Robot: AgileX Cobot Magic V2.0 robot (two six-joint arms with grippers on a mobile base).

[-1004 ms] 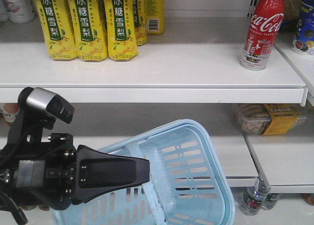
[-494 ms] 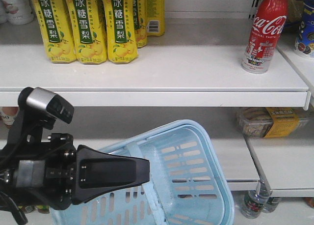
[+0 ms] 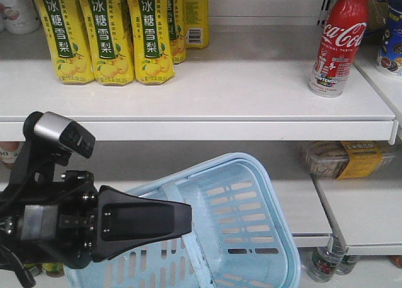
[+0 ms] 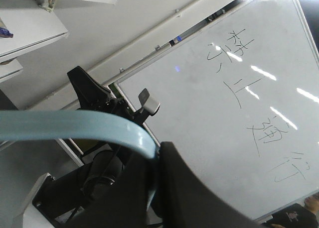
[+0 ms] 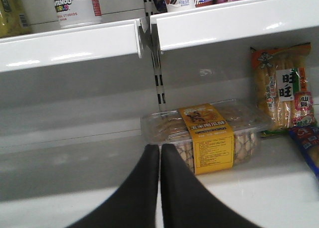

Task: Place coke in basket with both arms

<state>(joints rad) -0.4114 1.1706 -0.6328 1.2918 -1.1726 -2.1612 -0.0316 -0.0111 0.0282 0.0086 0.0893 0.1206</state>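
One coke (image 3: 337,46), white Coca-Cola script

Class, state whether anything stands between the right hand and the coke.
Yes. The right hand points in below the upper shelf. That shelf's front edge lies between it and the coke, which stands on top.

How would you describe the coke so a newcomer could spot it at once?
Look at the white upper shelf in the front view. Near its right end stands the coke, upright. It is a slim red bottle with white script, unlike the yellow drinks at the left.
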